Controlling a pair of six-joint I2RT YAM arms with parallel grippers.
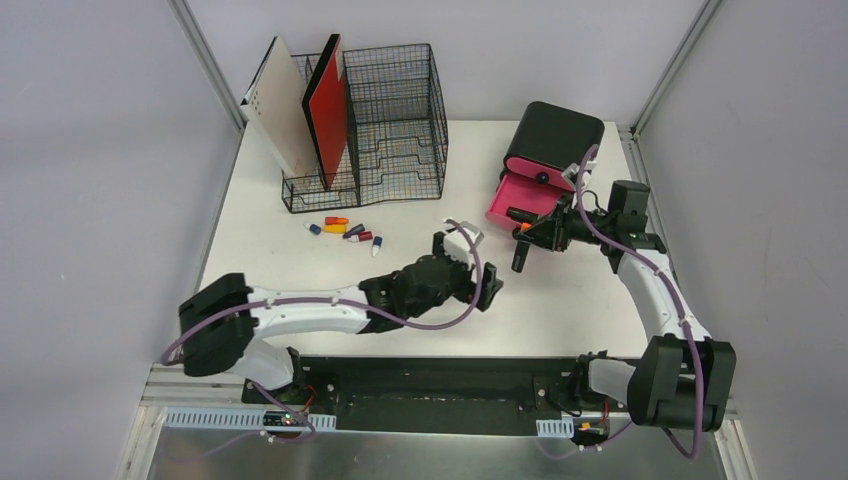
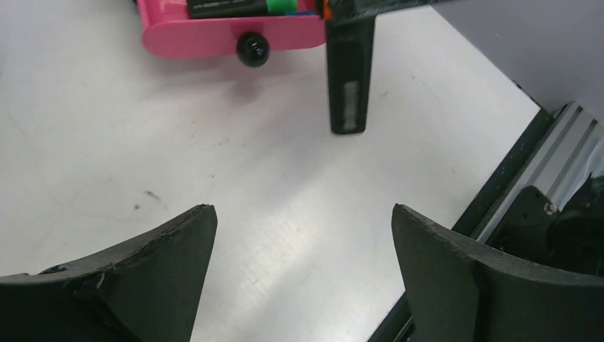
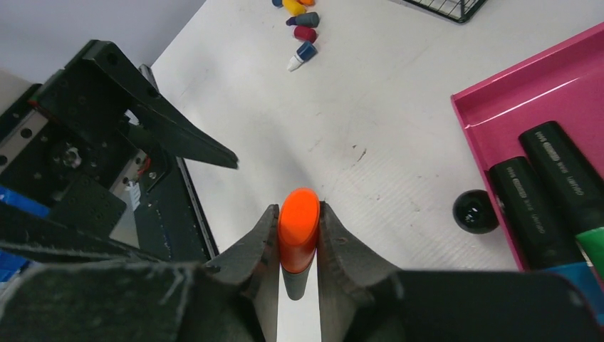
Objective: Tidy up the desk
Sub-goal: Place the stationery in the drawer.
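Observation:
The white desk [image 1: 560, 310] carries a black box [image 1: 556, 138] with its pink drawer [image 1: 512, 200] pulled open. Dark markers [image 3: 541, 206] lie in the pink drawer [image 3: 498, 107]. My right gripper [image 3: 298, 208] is shut on an orange-capped marker [image 3: 299, 231], which hangs in front of the drawer's black knob [image 3: 475, 211]. From above, the right gripper [image 1: 522, 235] is at the front edge of the drawer. My left gripper [image 1: 470, 268] stands open over the desk's middle. In the left wrist view the left gripper [image 2: 303, 214] has only bare desk [image 2: 214, 142] between its fingers.
A black wire-mesh organizer [image 1: 385, 120] at the back left holds a white board [image 1: 280, 105] and a red-and-black folder [image 1: 327, 110]. Several small coloured pieces [image 1: 345, 230] lie in front of it. The aluminium front edge [image 2: 563, 135] is close on the left gripper's right.

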